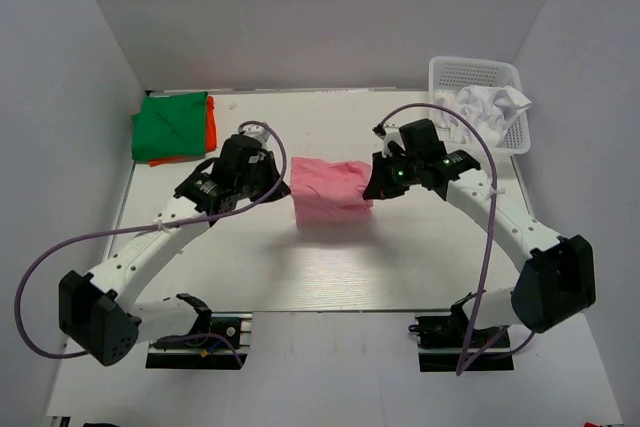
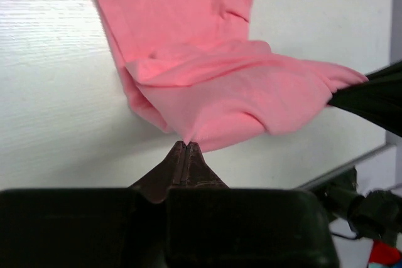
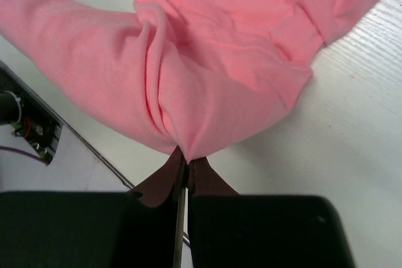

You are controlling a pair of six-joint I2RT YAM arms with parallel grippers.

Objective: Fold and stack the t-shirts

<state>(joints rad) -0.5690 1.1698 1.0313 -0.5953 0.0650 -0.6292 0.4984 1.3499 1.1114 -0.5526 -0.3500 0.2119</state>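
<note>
A pink t-shirt (image 1: 330, 194) hangs stretched between my two grippers above the middle of the table. My left gripper (image 1: 283, 187) is shut on its left edge; in the left wrist view the gripper (image 2: 186, 144) pinches a corner of the pink t-shirt (image 2: 213, 86). My right gripper (image 1: 374, 187) is shut on its right edge; in the right wrist view the gripper (image 3: 186, 157) pinches bunched cloth of the pink t-shirt (image 3: 207, 67). The shirt's lower part drapes down to the table. A folded green t-shirt (image 1: 168, 127) lies on an orange one (image 1: 211, 122) at the far left.
A white basket (image 1: 490, 72) at the far right holds a crumpled white t-shirt (image 1: 492, 105). The white table (image 1: 330, 267) shows bare in front of the pink shirt. Purple cables loop beside both arms.
</note>
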